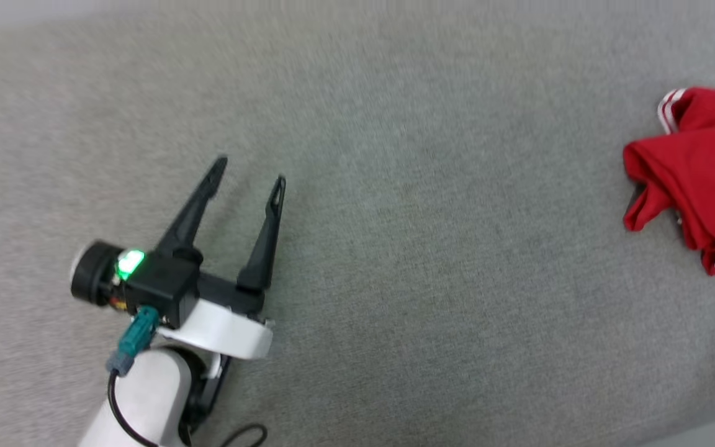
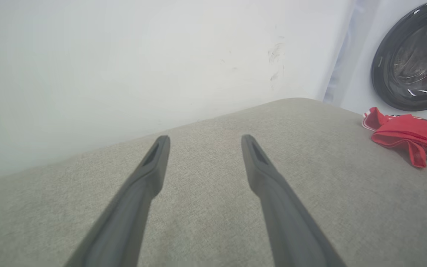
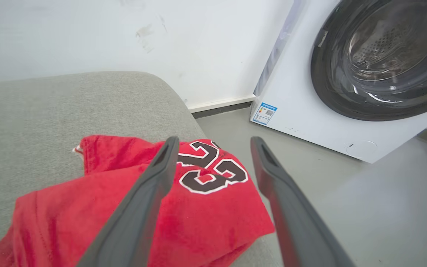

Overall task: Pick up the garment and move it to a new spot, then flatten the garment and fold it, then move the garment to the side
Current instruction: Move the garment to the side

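The garment point(image 1: 692, 174) lies in a crumpled heap at the right edge of the head view, on a broad grey upholstered surface point(image 1: 426, 248) with a fine, slightly nubby weave. It is soft red jersey cloth, bunched into thick rolled folds, with red-and-white striped trim showing at its upper and lower corners.

In the right wrist view the garment point(image 3: 206, 215) fills the lower left. A black "23" outlined in white faces up near the centre, and the heap sits close to the cushion's rounded corner. The right gripper point(image 3: 215, 141) has its two long, matte dark fingers spread wide with nothing between them. The left-hand one crosses in front of the cloth, though whether it touches is hard to judge.

At the upper right stands a white washing machine point(image 3: 302, 122) with a glossy round dark door point(image 3: 380, 55), on a smooth grey floor point(image 3: 384, 207).

The left gripper point(image 1: 250, 174), at the lower left of the head view, is also spread and empty, well apart from the garment. Its tapered tips are slotted, and a green light point(image 1: 130, 263) glows on its black housing.
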{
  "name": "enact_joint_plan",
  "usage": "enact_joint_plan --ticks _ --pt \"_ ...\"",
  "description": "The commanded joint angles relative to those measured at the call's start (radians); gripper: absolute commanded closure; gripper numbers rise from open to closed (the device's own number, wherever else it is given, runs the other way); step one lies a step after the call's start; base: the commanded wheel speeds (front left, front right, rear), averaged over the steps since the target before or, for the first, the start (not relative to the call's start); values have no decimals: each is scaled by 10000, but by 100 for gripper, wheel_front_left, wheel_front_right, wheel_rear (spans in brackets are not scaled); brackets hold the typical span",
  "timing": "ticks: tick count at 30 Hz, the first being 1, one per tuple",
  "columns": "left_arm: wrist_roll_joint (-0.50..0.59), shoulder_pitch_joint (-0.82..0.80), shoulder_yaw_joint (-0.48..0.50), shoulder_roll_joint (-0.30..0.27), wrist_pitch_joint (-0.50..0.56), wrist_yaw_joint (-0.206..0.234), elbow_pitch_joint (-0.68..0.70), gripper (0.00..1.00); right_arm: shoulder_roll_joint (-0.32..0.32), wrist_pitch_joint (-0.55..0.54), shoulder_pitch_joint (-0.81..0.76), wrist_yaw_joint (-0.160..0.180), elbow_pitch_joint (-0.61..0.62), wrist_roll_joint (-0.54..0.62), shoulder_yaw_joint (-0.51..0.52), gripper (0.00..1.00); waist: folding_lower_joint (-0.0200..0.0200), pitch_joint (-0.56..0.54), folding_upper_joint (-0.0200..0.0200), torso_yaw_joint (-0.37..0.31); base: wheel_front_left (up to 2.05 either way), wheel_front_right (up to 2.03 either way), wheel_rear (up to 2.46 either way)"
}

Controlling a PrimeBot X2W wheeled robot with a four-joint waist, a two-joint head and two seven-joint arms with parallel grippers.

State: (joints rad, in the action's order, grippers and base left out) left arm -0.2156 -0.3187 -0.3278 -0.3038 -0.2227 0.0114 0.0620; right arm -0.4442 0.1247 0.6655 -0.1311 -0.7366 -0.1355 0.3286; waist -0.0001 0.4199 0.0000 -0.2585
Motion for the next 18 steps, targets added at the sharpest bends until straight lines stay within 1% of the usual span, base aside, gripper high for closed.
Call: enact_joint_plan --ticks 1,5,8,14,18 --pt "-119 354 0 152 -127 111 -172 0 150 143 -476 8 157 -162 -193 0 1 -961 0 421 0 0 0" --pt "-323 900 76 342 -272 272 -522 0 437 291 -1409 8 637 -434 -497 0 1 -1697 0 780 0 0 0" --pt "-436 1290 119 478 -336 395 -729 0 742 293 -2273 8 1222 -522 -612 0 1 -2201 0 1071 0 0 0" --pt "-576 1895 192 654 -388 524 -1097 0 1643 -28 -4094 8 3069 -389 -497 0 1 -3023 0 1679 0 0 0" --pt "-679 2288 308 717 -411 634 -1283 0 2308 -411 -5175 8 4417 -269 -695 0 1 -3438 0 1964 0 0 0"
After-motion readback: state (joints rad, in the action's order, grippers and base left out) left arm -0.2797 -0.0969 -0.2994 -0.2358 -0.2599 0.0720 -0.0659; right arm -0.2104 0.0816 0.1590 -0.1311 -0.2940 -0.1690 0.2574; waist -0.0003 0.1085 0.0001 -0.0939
